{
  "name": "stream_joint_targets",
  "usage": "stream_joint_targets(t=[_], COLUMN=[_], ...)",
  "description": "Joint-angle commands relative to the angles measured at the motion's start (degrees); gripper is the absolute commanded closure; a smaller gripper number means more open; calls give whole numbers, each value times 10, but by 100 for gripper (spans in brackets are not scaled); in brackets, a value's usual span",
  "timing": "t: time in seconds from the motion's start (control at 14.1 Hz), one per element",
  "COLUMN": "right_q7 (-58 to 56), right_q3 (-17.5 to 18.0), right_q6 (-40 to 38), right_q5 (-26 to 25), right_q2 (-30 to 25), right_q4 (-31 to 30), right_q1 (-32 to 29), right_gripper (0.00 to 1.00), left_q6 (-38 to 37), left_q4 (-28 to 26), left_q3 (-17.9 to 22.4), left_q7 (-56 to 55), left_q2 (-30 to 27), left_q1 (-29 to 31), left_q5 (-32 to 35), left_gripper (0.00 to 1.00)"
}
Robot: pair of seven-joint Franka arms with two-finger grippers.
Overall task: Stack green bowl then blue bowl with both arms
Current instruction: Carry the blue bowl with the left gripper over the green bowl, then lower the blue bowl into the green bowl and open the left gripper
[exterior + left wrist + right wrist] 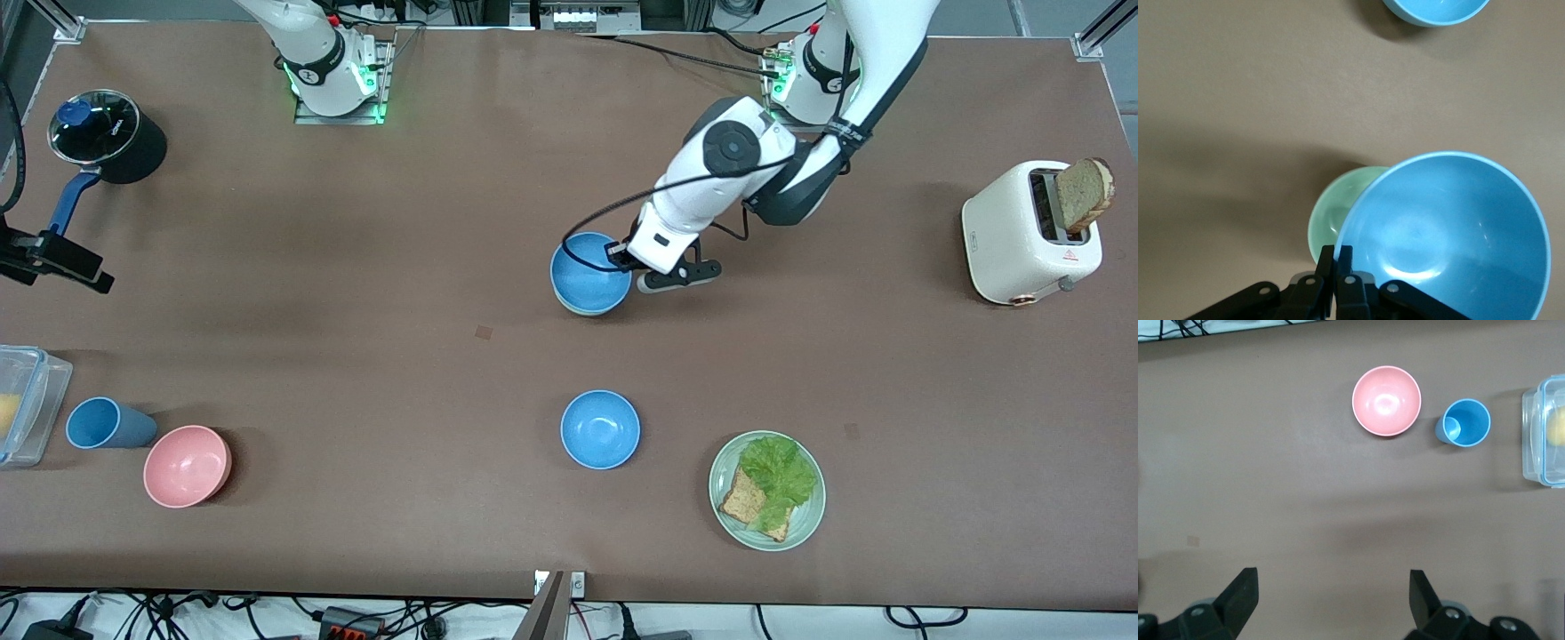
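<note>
Green bowl (1338, 215) sits on the table (356, 356), centre of the front frame, almost fully covered from above by a blue bowl (589, 271); only a pale rim sliver shows under the blue one there. In the left wrist view the green bowl appears lower centre, empty, partly overlapped by the blue bowl, which is tilted and also empty.

Left gripper (1336, 261): fingers narrow, pinched on the blue bowl's rim, holding it over the green bowl. The green bowl lies just under and beside the fingertips; contact with them cannot be told. The left arm reaches down from the upper right of the front frame.

Second blue bowl (600, 429), lower centre of the front frame, empty, well apart from the held one.

Plate (725, 462), lower right: lettuce (778, 471) and a slice of bread (742, 500) on it. Toaster (1022, 236), right edge, with a bread slice (1086, 191) standing in its slot.

Lower left: pink bowl (186, 465), empty; blue cup (105, 423) standing beside it; clear box (27, 400) at the frame edge with something yellow inside. Upper left: black pot (111, 133) with glass lid.

Right gripper (1331, 593): fingers wide apart, holding nothing, over bare table; arm moving.
</note>
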Motion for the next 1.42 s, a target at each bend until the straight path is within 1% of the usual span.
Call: stream_joint_targets(t=[0.0, 0.14, 0.28, 0.36, 0.43, 0.57, 0.92, 0.99, 1.14, 1.28, 1.35], right_q7=[-26, -38, -35, -30, -31, -31, -40, -39, -31, -29, -29], right_q3=[6, 6, 6, 6, 6, 10, 10, 10, 10, 10, 10], right_q6=[-6, 21, 64, 71, 71, 69, 46, 44, 44, 43, 43], right_q5=[-8, -9, -16, -16, -16, -35, -37, -36, -36, -35, -35], right_q2=[-33, -65, -101, -112, -116, -120, -118, -118, -118, -118, -117], right_q4=[-42, -95, -157, -175, -181, -181, -166, -166, -166, -166, -166], right_q1=[-11, -11, -10, -9, -8, -6, -7, -7, -7, -7, -7], right_gripper=[0, 0, 0, 0, 0, 0, 0, 0, 0, 0, 0], left_q6=[24, 27, 29, 29, 29, 29, 37, 37, 32, 28, 27], left_q4=[-14, -13, -14, -13, -13, -14, -15, -18, -19, -20, -20], left_q3=[3, 2, 3, 3, 3, 2, 3, 3, 4, 2, 2], left_q7=[-49, -87, -114, -134, -149, -170, -169, -169, -173, -180, -183], left_q2=[5, 20, 36, 38, 46, 52, 54, 55, 55, 52, 50], left_q1=[-10, -20, -31, -33, -37, -32, -32, -30, -20, -11, -9], left_q5=[67, 111, 145, 168, 187, 231, 236, 242, 242, 243, 243], left_gripper=[99, 99, 99, 99, 99, 99, 98, 95, 70, 58, 55])
